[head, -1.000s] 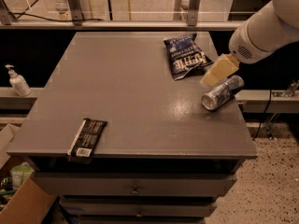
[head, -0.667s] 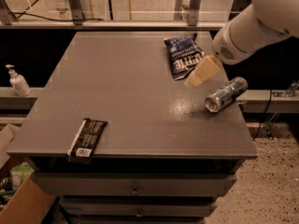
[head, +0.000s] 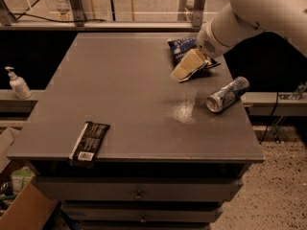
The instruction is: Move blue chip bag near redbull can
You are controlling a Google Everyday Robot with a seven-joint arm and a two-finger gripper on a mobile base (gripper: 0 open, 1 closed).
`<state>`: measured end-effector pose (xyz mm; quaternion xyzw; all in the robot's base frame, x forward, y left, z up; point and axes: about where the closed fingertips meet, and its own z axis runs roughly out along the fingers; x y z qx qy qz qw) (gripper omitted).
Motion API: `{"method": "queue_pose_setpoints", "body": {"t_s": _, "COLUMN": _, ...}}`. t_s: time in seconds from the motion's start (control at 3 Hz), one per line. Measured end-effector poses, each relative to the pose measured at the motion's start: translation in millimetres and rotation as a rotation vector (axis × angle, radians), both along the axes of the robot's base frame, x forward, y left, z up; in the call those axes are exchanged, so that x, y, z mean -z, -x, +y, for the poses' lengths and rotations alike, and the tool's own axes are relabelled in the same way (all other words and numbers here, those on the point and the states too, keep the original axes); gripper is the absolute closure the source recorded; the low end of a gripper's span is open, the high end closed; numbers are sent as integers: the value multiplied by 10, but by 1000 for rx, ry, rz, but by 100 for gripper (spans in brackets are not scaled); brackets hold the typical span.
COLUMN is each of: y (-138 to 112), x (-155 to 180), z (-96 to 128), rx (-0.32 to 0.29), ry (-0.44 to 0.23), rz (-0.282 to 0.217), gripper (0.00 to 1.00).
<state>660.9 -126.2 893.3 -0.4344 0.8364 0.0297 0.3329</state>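
Place: looked like a lab-style workspace.
Signs: grey drawer cabinet (head: 124, 95), pump bottle (head: 18, 84) on a side ledge (head: 29, 98), cardboard box (head: 24, 210), speckled floor (head: 283, 186).
Gripper: the gripper (head: 188, 67) hung over the cabinet's far right part.

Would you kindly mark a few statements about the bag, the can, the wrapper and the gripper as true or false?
1. The redbull can lies on its side near the right edge of the table. True.
2. The blue chip bag touches the can. False: they lie apart, with the bag farther back on the table.
3. The gripper is at the near edge of the blue chip bag and hides part of it. True.
4. The black wrapper lies at the far right corner. False: it lies at the front left edge.
5. The pump bottle stands on the table. False: it stands on a ledge left of the table.
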Motion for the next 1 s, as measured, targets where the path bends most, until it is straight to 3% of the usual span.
{"method": "queue_pose_setpoints", "body": {"t_s": 0.33, "y": -242, "x": 103, "z": 6, "rx": 37, "ry": -13, "rz": 6, "gripper": 0}}
{"method": "queue_pose_setpoints", "body": {"t_s": 1.0, "y": -590, "x": 247, "z": -239, "rx": 135, "ry": -3, "rz": 9, "gripper": 0}}
